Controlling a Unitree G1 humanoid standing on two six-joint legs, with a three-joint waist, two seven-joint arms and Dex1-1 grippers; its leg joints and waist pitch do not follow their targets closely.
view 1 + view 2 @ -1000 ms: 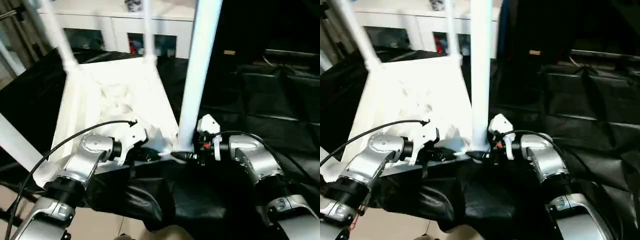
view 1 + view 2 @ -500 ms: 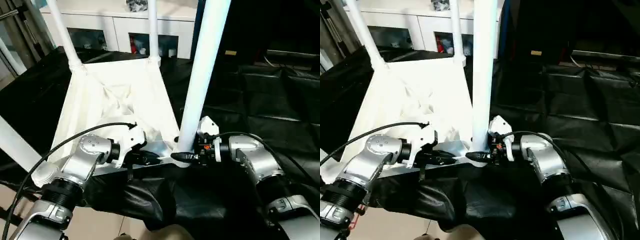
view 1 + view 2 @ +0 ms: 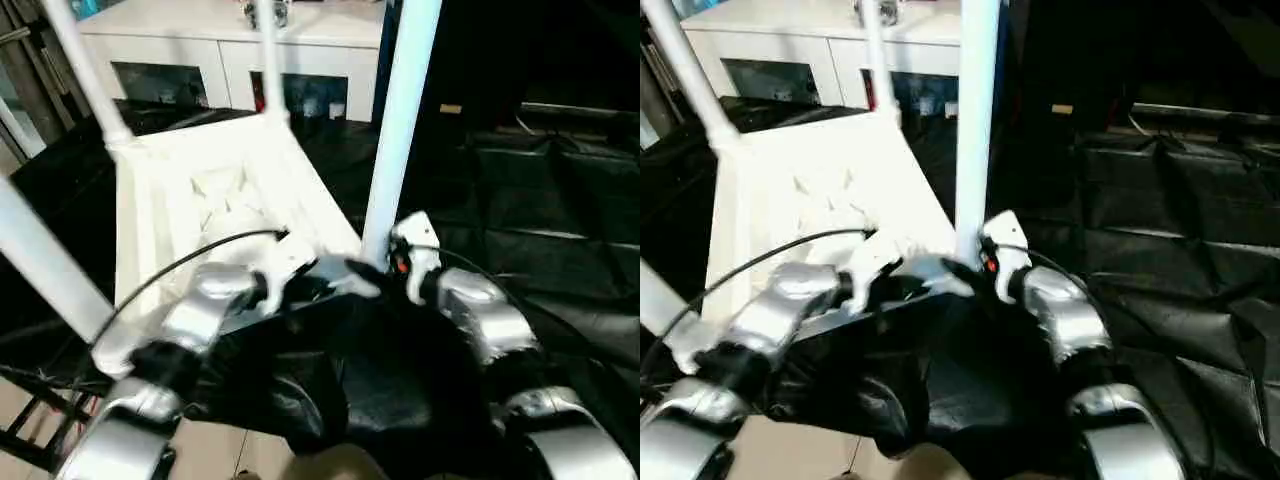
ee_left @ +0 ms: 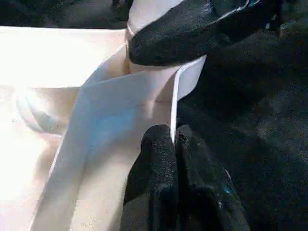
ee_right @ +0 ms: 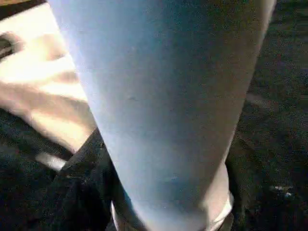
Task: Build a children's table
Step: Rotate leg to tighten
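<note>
On the black-draped floor (image 3: 560, 210) before the white cabinet (image 3: 200, 40), the upturned tabletop (image 3: 200, 200) still lies flat, its rim pinched by the left gripper (image 4: 172, 139) while the right gripper's (image 3: 362, 272) fingers clasp the near-right leg (image 3: 400, 120), with the flip still to come.

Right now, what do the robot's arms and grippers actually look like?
Both forearms are rounded, shiny silver shells, with white housings at the wrists. A thin black cable arcs over the left arm. The right arm carries a small red mark near its wrist. Each gripper ends in black fingers; the left gripper's fingers look thick, rounded and matte.
</note>
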